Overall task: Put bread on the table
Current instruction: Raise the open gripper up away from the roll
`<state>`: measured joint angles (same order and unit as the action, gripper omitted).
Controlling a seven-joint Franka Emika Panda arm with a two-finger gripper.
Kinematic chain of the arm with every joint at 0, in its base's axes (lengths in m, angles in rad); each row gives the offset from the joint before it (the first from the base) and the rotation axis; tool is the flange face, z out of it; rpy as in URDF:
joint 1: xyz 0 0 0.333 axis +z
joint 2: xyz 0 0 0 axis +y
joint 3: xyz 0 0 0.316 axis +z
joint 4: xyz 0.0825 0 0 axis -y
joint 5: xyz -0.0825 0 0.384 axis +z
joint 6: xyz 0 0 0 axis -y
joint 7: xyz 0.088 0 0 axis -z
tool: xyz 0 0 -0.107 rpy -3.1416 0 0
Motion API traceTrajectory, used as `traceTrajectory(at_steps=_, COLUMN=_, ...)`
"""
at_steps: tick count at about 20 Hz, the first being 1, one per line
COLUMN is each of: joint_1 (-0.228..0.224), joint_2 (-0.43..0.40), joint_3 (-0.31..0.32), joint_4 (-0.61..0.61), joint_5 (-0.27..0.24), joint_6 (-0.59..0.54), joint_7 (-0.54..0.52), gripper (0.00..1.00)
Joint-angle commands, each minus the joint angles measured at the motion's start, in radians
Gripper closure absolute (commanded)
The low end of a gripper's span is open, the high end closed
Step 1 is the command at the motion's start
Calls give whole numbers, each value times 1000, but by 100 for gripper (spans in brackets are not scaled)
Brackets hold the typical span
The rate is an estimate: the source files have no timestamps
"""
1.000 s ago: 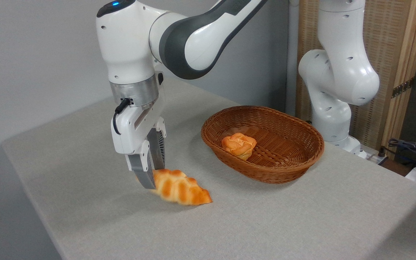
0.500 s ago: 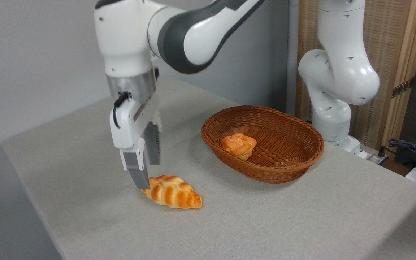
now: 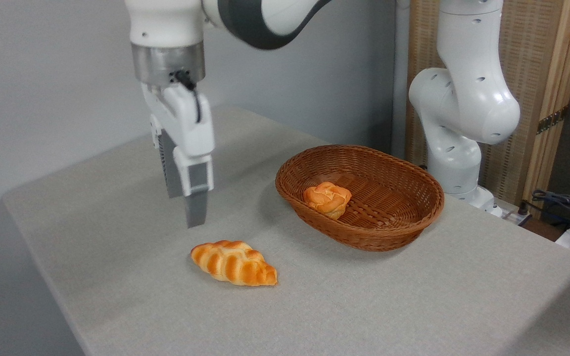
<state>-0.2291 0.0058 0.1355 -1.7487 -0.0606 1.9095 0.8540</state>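
Below the gripper (image 3: 186,210), the bread (image 3: 234,262) lies free on the table (image 3: 413,296). Since a second ago the fingers have let go and lifted clear, holding nothing, so placement looks done.

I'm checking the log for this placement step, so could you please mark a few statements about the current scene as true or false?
1. The braided bread lies on the table. True.
2. The gripper is clamped on the bread. False: it hangs above the loaf, holding nothing.
3. The wicker basket is empty. False: a small round bun sits inside.
4. The basket stands to the right of the bread. True.
5. The bread touches the basket. False: bare table separates them.
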Motion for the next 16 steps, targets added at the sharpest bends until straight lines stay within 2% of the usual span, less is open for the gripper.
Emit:
traceTrajectory(at_steps=1, joint_1=-7, joint_2=-4, joint_3=30, joint_4=29, joint_5=-24, joint_6=-63, joint_7=-192, gripper=0)
traceTrajectory(at_steps=16, joint_1=-9, joint_2=-1, joint_3=36, joint_4=26, joint_5=-28, joint_6=-69, joint_7=-216, gripper=0)
